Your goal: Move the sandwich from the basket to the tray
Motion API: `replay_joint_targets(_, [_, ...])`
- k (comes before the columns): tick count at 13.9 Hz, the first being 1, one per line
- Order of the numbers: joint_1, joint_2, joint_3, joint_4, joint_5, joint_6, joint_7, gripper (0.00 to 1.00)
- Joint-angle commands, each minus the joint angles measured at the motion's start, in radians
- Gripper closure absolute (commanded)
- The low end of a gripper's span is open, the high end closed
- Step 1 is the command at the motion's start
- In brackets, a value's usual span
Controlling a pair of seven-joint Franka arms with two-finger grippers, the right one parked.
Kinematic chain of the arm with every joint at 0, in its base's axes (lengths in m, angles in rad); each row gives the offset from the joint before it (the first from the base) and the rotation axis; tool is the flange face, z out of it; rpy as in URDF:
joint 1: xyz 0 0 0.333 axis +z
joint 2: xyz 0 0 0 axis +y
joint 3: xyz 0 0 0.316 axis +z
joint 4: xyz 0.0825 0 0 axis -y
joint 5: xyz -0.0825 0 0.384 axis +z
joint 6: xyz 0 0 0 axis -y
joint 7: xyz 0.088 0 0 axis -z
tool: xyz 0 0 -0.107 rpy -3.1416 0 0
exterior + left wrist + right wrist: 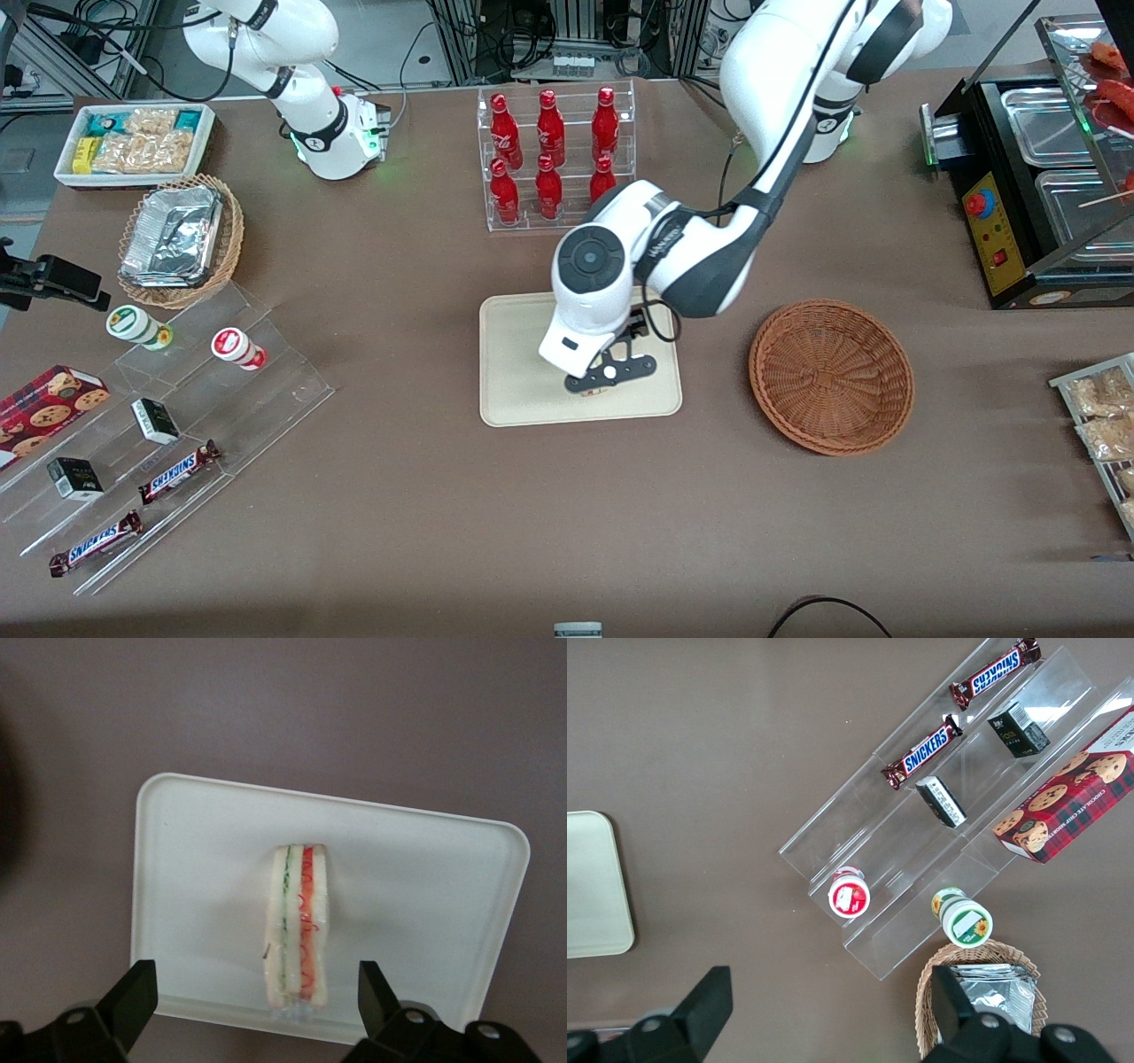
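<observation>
Sandwich point(299, 926) stood on its edge on the tray point(195, 859), near one long rim, while the basket point(831, 376) sat bare beside it. Above, the hand point(257, 997) hovered released, fingers spread clear of the wedge, so only withdrawal seemed left.

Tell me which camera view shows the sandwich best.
The left wrist view: the sandwich stands on edge on the tray, its layers plain, between the open hand's fingers and free of them. In the front view the arm hides almost all of it. The right wrist view shows only the tray's edge.
</observation>
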Motion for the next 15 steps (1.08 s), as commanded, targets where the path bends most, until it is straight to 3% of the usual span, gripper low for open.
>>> replay_joint_targets(1, [0.072, -0.056, -0.003, -0.025, 0.005, -0.139, 0.177, 0.00])
replay_joint_targets(5, [0.185, -0.134, -0.003, -0.118, 0.035, -0.172, 0.294, 0.00])
replay_joint_targets(9, [0.322, -0.271, -0.003, -0.257, 0.034, -0.169, 0.544, 0.00])
replay_joint_targets(15, [0.449, -0.397, -0.003, -0.323, 0.029, -0.185, 0.760, 0.00])
